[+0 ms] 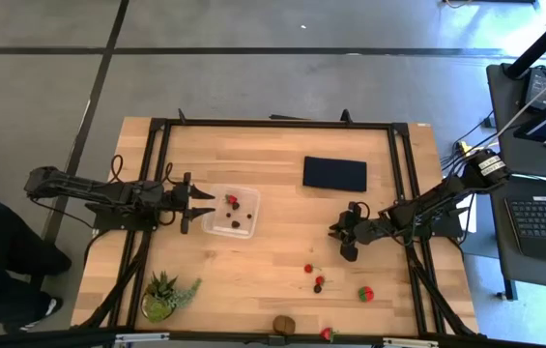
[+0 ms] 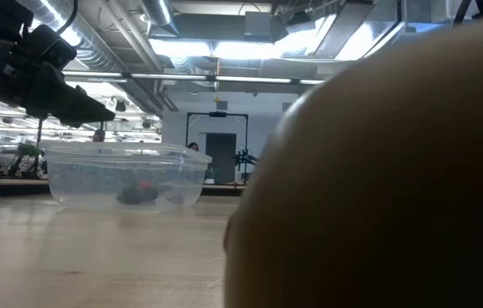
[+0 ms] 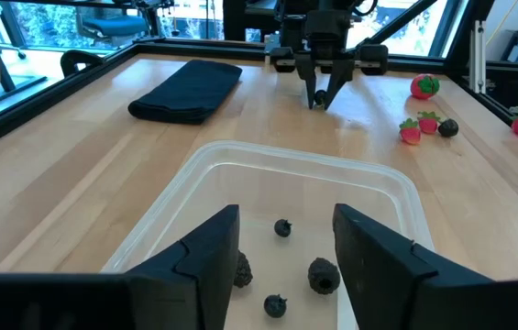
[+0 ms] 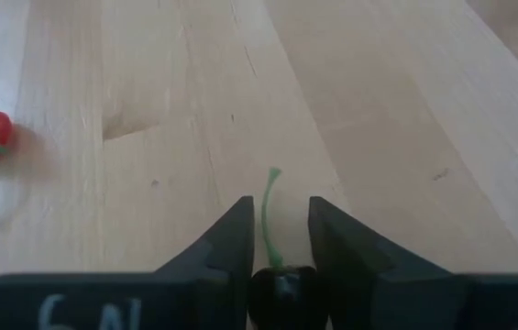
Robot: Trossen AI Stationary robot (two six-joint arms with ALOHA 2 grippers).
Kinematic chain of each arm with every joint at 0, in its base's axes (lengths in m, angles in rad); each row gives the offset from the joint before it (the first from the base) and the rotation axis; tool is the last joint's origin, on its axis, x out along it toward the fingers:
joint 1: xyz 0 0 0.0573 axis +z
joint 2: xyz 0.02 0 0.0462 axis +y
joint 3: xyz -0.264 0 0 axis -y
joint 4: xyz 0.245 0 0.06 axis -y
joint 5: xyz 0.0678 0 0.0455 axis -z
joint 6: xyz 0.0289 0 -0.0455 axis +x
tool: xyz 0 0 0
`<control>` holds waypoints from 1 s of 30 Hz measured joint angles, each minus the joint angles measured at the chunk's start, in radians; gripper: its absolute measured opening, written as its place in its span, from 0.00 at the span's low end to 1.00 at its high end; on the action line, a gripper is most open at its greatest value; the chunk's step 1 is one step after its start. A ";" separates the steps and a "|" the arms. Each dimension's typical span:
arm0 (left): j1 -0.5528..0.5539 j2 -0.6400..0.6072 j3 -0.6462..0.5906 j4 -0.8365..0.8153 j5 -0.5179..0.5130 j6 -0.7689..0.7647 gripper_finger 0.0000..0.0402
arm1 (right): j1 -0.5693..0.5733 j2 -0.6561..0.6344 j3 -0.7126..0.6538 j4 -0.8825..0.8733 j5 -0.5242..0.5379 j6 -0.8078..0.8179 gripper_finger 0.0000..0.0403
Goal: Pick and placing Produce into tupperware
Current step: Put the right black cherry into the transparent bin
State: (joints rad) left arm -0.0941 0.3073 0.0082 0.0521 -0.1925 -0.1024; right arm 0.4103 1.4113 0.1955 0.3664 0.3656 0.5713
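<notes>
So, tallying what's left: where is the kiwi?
High view: the kiwi lies at the table's near edge, outside the tupperware, between the potted plant and a strawberry.

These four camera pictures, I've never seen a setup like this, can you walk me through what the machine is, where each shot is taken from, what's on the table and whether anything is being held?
It is a robot with two dark arms working at a wooden table. One picture looks straight down, one looks level across the tabletop, and two come from cameras on the wrists.

The left gripper hangs open over a clear tupperware that already holds a strawberry and several dark berries.

The right gripper is shut on a dark berry with a green stem, seen between its fingers in its own wrist view.

Loose on the table lie more strawberries, a brown kiwi, a dark blue cloth and a potted plant. In the low view, a blurred brown shape close to the lens hides much.
</notes>
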 joint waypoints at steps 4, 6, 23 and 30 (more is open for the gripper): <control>0.000 0.000 0.000 0.000 0.000 0.000 0.41 | 0.000 0.000 0.000 0.000 0.002 0.000 0.25; 0.000 0.000 0.000 0.000 0.000 0.000 0.40 | 0.000 0.000 0.000 0.000 0.002 0.000 0.27; 0.000 0.000 0.000 0.000 0.000 0.000 0.41 | 0.000 0.000 0.000 0.016 0.019 0.049 0.24; 0.000 0.000 0.000 0.000 0.000 0.000 0.40 | 0.000 0.000 0.000 0.018 0.031 0.057 0.22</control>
State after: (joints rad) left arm -0.0941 0.3071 0.0082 0.0521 -0.1924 -0.1024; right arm 0.4103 1.4117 0.1959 0.3843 0.3969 0.6281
